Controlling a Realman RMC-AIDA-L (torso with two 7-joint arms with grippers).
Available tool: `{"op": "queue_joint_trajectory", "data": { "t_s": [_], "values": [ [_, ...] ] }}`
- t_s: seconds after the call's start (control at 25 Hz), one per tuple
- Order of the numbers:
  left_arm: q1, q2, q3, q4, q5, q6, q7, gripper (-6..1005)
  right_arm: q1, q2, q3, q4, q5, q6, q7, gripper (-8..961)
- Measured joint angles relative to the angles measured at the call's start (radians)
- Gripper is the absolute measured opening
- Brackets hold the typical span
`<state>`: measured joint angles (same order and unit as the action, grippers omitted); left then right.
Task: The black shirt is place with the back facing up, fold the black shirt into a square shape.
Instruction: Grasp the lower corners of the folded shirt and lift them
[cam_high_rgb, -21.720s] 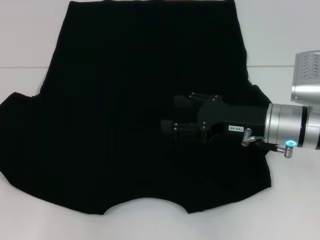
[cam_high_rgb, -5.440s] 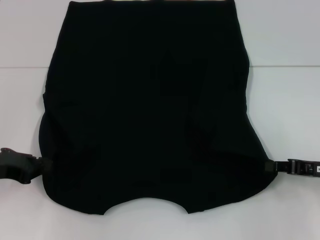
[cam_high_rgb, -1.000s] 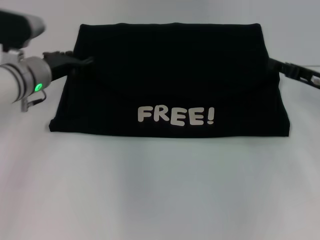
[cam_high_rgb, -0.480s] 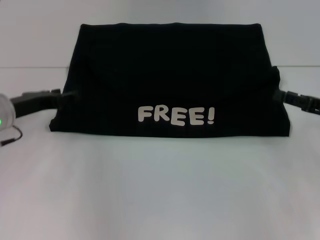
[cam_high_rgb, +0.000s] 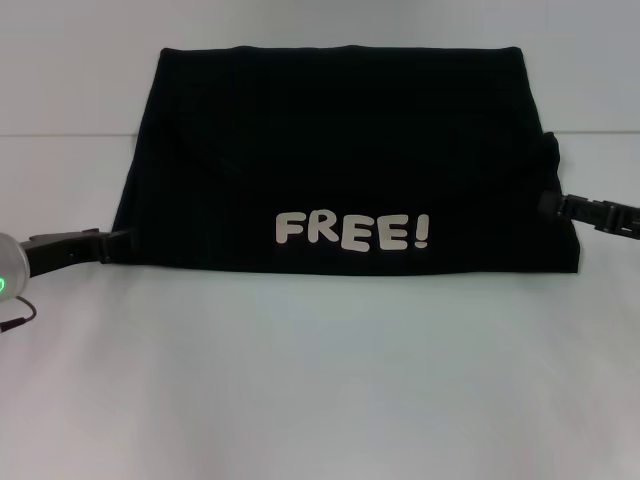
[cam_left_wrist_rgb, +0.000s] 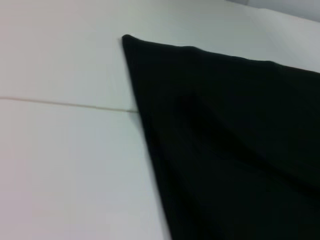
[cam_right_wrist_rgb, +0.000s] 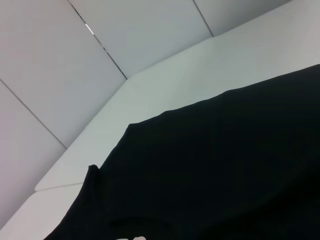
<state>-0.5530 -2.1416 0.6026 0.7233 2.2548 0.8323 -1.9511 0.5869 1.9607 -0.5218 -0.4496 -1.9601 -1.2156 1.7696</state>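
The black shirt (cam_high_rgb: 345, 160), folded with its long axis running left to right on the white table (cam_high_rgb: 320, 380), lies between the left gripper (cam_high_rgb: 112, 243) and right gripper (cam_high_rgb: 552, 205), the left at the near left corner and the right above the right side edge, their finger states unclear.

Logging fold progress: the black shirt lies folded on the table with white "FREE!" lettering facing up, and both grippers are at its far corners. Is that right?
Not quite. In the head view the left gripper and right gripper are at the near side edges of the black shirt, not its far corners. The white lettering does face up.
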Motion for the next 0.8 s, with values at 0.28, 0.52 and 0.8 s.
{"op": "queue_joint_trajectory", "data": {
  "t_s": [0.28,0.52,0.8],
  "values": [
    [0.000,0.001,-0.007,-0.004,0.000,-0.021,-0.003,594,0.004,0.005,-0.007,0.003,0.001,0.018,0.001,657],
    [0.002,0.002,-0.001,-0.008,0.002,0.002,-0.007,591,0.000,0.006,-0.008,0.007,0.001,0.025,0.001,654],
    [0.001,0.002,0.000,-0.016,0.023,0.004,-0.007,579,-0.004,0.006,-0.007,0.006,0.001,0.026,0.001,653]
  ]
}}
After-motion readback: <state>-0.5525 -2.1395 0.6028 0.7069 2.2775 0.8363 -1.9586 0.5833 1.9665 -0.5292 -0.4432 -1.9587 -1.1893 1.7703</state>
